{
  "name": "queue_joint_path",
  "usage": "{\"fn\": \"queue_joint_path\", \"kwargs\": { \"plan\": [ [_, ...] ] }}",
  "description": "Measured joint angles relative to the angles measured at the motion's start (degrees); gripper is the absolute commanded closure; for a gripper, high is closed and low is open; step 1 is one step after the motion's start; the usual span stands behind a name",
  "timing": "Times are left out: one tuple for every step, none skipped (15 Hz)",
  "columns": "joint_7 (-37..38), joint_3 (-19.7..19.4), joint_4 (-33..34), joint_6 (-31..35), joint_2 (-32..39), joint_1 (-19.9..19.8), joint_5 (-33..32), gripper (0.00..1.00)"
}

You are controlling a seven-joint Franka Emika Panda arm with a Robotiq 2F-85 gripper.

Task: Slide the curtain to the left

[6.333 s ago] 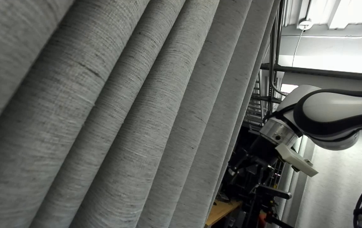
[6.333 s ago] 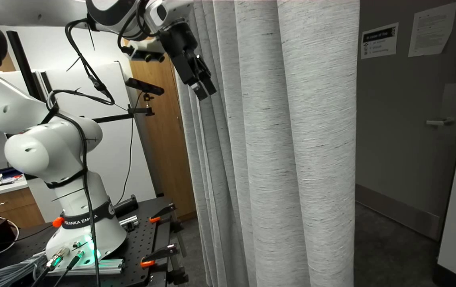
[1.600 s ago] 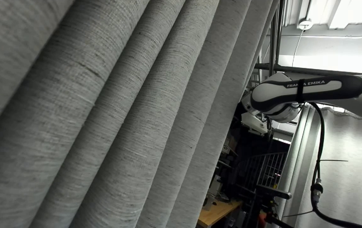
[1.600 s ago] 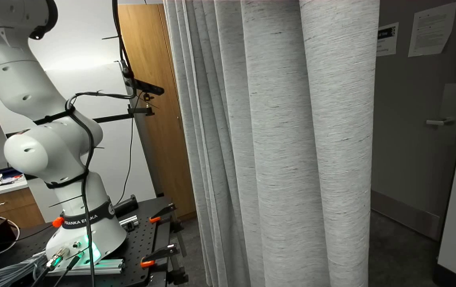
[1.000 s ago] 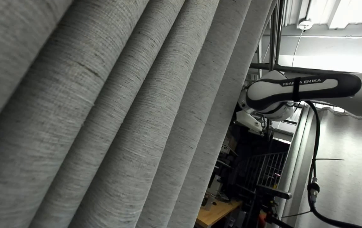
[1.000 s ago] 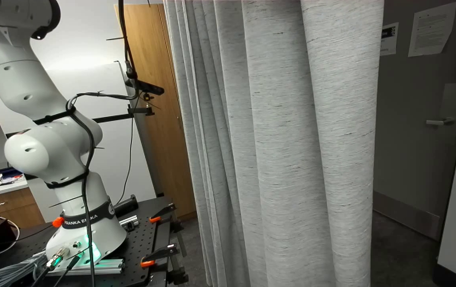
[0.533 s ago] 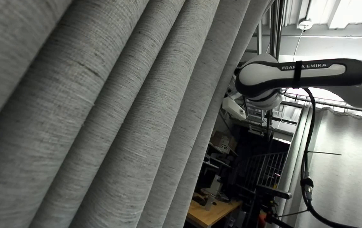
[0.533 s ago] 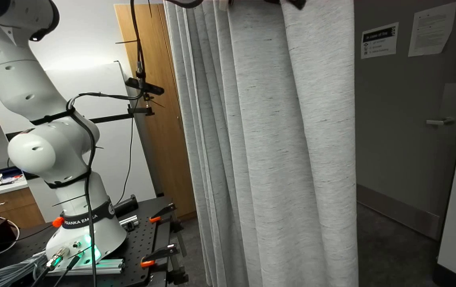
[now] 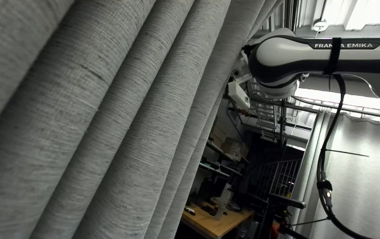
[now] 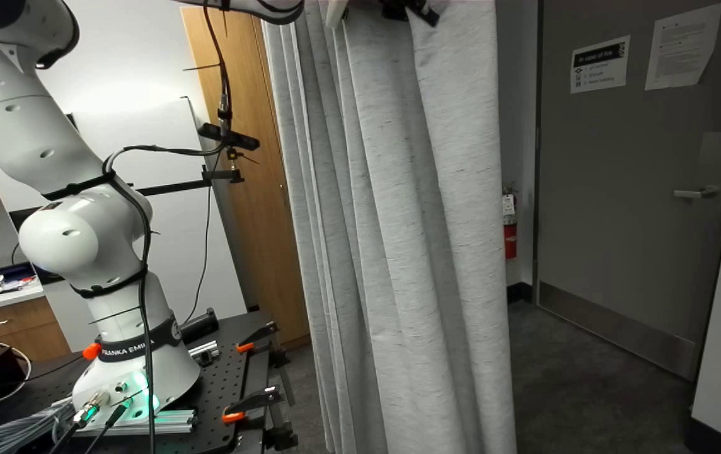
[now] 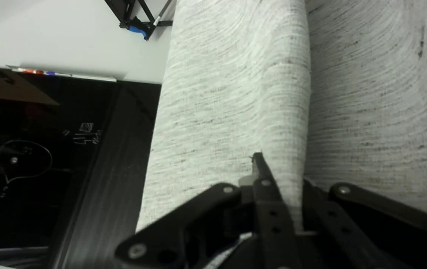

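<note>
The lettering "FRANKA EMIKA" is carried by the robot arm (image 9: 286, 54), its K covered by a black strap (image 9: 333, 54), and is repeated on the base band (image 10: 122, 349). Right of the curtain (image 10: 461, 252) in an exterior view, a notice (image 10: 600, 64) on the grey door (image 10: 625, 189) is headed "In case of fire"; its lower lines and the adjacent sheet (image 10: 684, 47) cannot be read.

The curtain, grey and pleated, is shown in all three views. In the wrist view a fold of it is pinched between the fingers of the gripper (image 11: 283, 175); in an exterior view the gripper is hidden behind the fabric, and a white housing (image 9: 238, 95) is exposed at its edge.

A fire extinguisher (image 10: 510, 243), just beside the curtain's right edge, and a wooden desk (image 9: 228, 224), also right of it, are each seen in a single exterior view. Marker pens (image 11: 41, 72) and illegible white writing on a black panel (image 11: 49, 209), left of the curtain, are confined to the wrist view.

Left of the curtain, unidentifiable small items are held in a dark tray (image 10: 19, 271); right of it, the contents of a cardboard box (image 9: 236, 146) are concealed.
</note>
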Motion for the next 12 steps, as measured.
{"fn": "queue_joint_path", "kwargs": {
  "plan": [
    [-0.6,0.3,-0.4,0.4,-0.4,0.6,0.0,1.0],
    [-1.1,0.6,-1.1,0.6,-0.9,1.2,0.0,1.0],
    [-1.6,0.8,-1.7,1.4,-1.4,1.8,0.0,1.0],
    [-2.2,1.0,-2.4,1.7,-1.9,2.4,0.0,1.0],
    [-2.8,1.2,-3.2,2.5,-2.6,3.0,0.0,1.0],
    [-3.5,1.4,-3.9,3.1,-3.3,3.6,0.0,1.0],
    [-4.1,1.5,-4.7,3.7,-4.0,4.1,0.0,1.0],
    [-4.8,1.6,-5.6,4.2,-4.8,4.6,0.0,1.0],
    [-5.3,1.6,-6.4,4.6,-5.5,5.1,0.0,1.0],
    [-5.7,1.6,-7.1,5.1,-6.1,5.6,0.0,1.0],
    [-6.2,1.6,-7.8,5.6,-6.6,6.0,0.0,1.0],
    [-6.7,1.6,-8.5,6.3,-7.1,6.3,0.0,1.0]
  ]
}}
